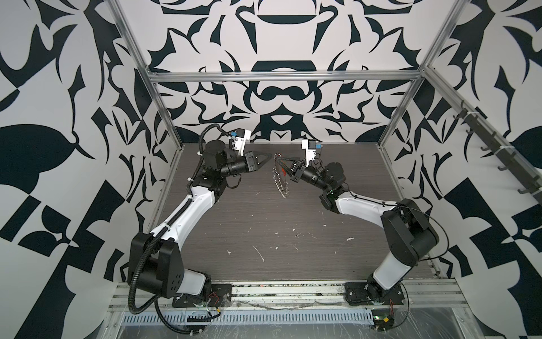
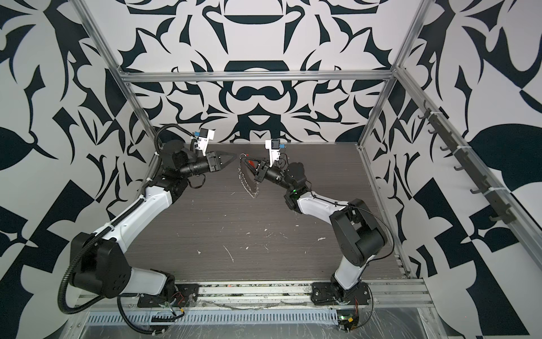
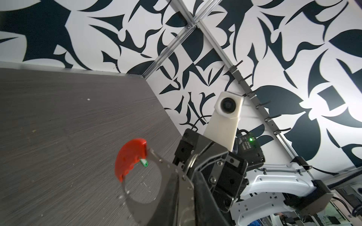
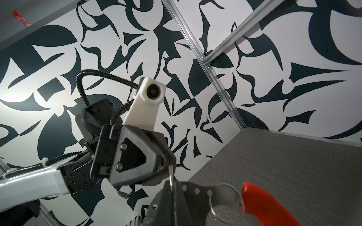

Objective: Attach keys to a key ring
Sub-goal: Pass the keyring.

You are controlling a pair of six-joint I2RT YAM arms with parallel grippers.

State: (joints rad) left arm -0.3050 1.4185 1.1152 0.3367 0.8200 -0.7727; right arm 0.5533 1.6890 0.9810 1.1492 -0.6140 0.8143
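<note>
The right hand (image 1: 279,160) is clenched on the key ring (image 1: 282,187) and holds it in the air. The ring's silver links (image 1: 284,192) dangle toward the counter (image 1: 258,223) beneath it. The left hand (image 1: 268,155) points at the key ring from just beside it, fingers drawn nearly together; I cannot tell whether they pinch anything. In the left wrist view, the green key tag (image 3: 144,162) shows just beside the key ring's red segment (image 3: 129,158).
</note>
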